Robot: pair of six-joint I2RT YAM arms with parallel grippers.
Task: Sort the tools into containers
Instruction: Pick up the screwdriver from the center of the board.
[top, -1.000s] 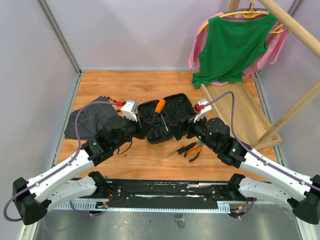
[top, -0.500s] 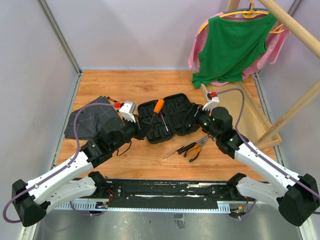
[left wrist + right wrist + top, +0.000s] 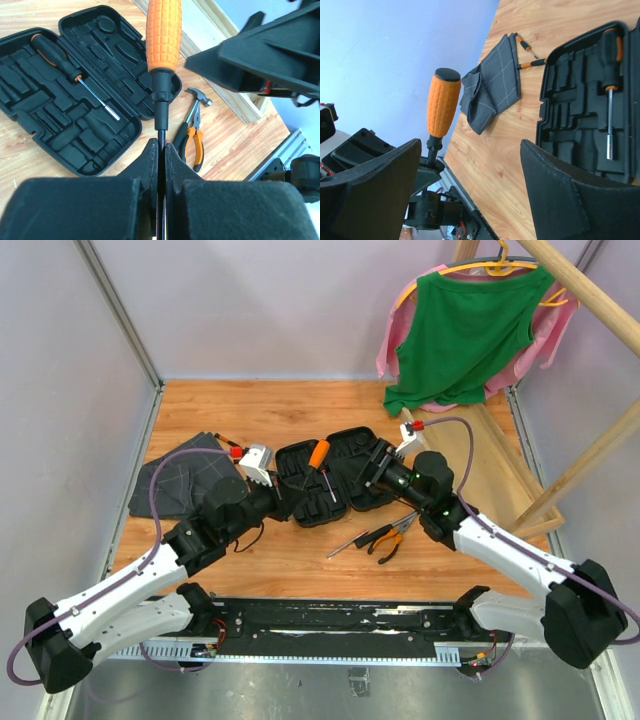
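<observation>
Fixed overview, two wrist views facing each other.
Top external: high behind the near edge, looking down and forward over the table (image 3: 300, 405). Left wrist: close, facing right across the open tool case (image 3: 100, 130). Right wrist: close, facing left. Shared by all three: the case; by both wrists, the orange-handled screwdriver (image 3: 162, 35).

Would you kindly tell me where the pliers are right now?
In the top view, the pliers lie on the table, right of centre, just on the near side of the open case.
</observation>
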